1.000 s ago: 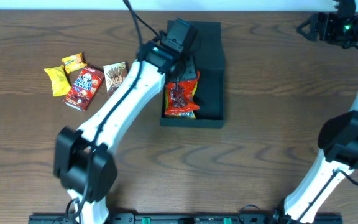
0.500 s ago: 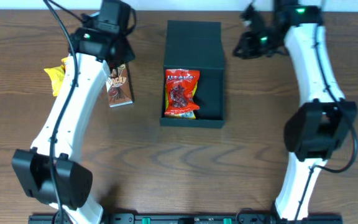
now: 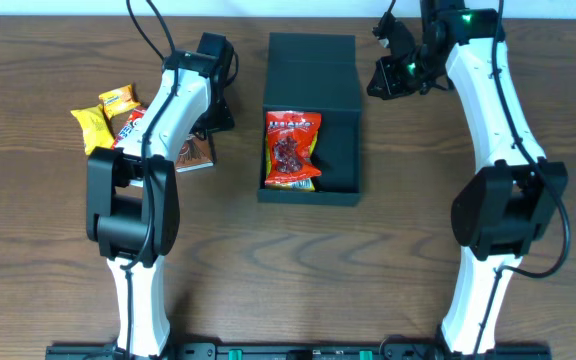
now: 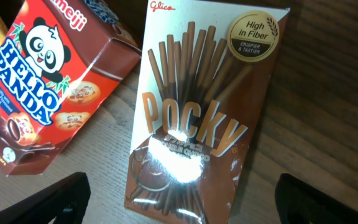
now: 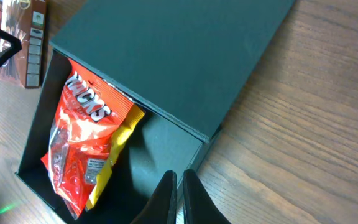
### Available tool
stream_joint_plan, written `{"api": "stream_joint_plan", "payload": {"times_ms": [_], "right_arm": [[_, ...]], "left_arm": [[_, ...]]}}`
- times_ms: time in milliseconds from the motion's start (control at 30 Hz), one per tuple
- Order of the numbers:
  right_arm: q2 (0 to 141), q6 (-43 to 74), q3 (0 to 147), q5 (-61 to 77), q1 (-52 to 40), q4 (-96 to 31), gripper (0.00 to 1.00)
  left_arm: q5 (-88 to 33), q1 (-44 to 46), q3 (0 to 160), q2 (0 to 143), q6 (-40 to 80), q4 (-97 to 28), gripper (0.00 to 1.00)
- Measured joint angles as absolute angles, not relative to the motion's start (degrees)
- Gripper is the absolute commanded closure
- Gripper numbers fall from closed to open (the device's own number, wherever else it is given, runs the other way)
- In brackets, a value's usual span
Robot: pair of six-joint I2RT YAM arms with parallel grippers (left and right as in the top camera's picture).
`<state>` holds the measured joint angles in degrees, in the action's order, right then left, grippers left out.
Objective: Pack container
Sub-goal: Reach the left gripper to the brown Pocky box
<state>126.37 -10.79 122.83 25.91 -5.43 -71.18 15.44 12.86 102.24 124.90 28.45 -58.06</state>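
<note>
The black container (image 3: 338,150) lies open at the table's middle, its flap lid (image 3: 311,70) folded back at the far side. A red snack packet (image 3: 291,150) lies inside on the left. My left gripper (image 4: 191,202) is open wide just over the near end of a brown Pocky box (image 4: 197,118), one finger on each side and neither touching it. In the overhead view this gripper (image 3: 211,115) is left of the container. My right gripper (image 5: 179,199) is shut with nothing in it, hovering over bare wood just right of the container's (image 5: 166,62) lid.
A red Hello Panda box (image 4: 36,106) lies right beside the Pocky box (image 3: 193,152). Two yellow packets (image 3: 90,130) (image 3: 118,98) lie further left. The right arm (image 3: 488,110) reaches in from the right over bare wood.
My left gripper has come down over the Pocky box and its jaws have spread wider. The right arm has come in and down beside the lid, and its jaws are shut.
</note>
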Motion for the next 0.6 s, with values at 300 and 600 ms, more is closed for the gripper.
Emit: {"api": "stream_joint_plan", "payload": {"times_ms": [300, 600], "right_arm": [[126.37, -10.79, 122.83, 25.87, -5.43, -71.18, 0.92], [126.37, -10.79, 122.80, 25.87, -5.43, -71.20, 0.92]], "left_arm": [[12.93, 12.53, 102.24, 129.69, 28.45, -57.78, 0.05], [8.23, 8.67, 102.24, 130.65, 28.21, -56.93, 0.01]]}}
